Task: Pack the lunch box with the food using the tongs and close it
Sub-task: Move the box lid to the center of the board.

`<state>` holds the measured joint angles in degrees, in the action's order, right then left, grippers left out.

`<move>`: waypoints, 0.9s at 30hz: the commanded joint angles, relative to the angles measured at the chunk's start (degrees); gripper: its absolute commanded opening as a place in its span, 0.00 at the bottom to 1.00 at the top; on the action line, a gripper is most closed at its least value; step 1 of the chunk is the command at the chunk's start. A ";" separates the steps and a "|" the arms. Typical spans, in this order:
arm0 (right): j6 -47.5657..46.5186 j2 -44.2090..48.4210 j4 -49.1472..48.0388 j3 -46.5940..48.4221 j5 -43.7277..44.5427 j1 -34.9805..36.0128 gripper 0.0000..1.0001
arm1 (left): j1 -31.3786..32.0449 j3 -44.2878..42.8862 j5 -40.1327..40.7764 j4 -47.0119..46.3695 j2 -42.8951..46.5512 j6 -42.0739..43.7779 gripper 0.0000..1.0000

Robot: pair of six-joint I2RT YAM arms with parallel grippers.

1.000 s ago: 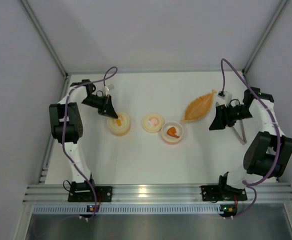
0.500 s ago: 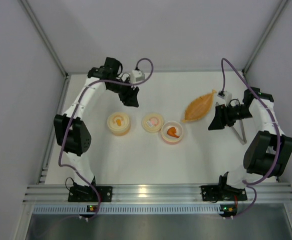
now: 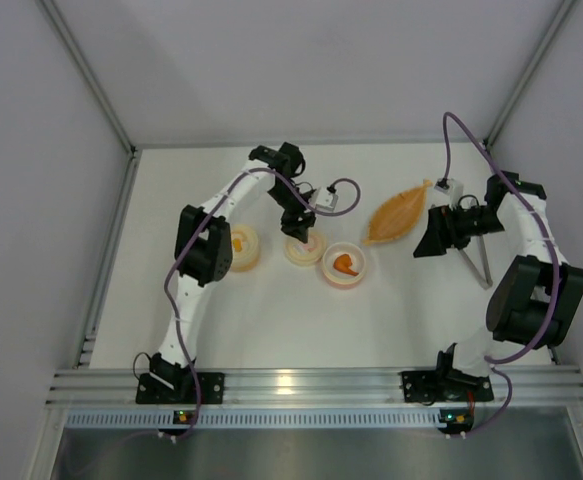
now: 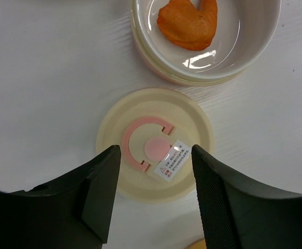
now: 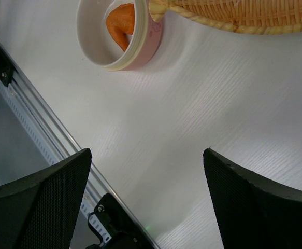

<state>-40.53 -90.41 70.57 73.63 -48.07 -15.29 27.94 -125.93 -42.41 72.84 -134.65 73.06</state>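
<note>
With my left tool (image 4: 154, 171) open above the cream lid (image 4: 152, 132), which lies flat on the bench (image 4: 47, 78) just beside the pink tub (image 4: 228, 72) holding the orange piece (image 4: 187, 23), and my right tool (image 5: 146, 181) open and empty, I fear a gap this narrow may land on the lid's rim and shove it against the tub.

The tongs (image 3: 481, 273) lie partly hidden, seemingly beneath the right arm (image 3: 537, 228).
</note>
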 commanded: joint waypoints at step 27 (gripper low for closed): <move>-3.41 -1.00 4.49 4.25 -0.88 -1.32 0.89 | 0.45 5.78 8.67 7.76 -5.18 -4.03 0.52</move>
<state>-41.60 -91.26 72.71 75.16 -46.85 -15.84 29.15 -123.28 -38.09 74.91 -139.55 78.52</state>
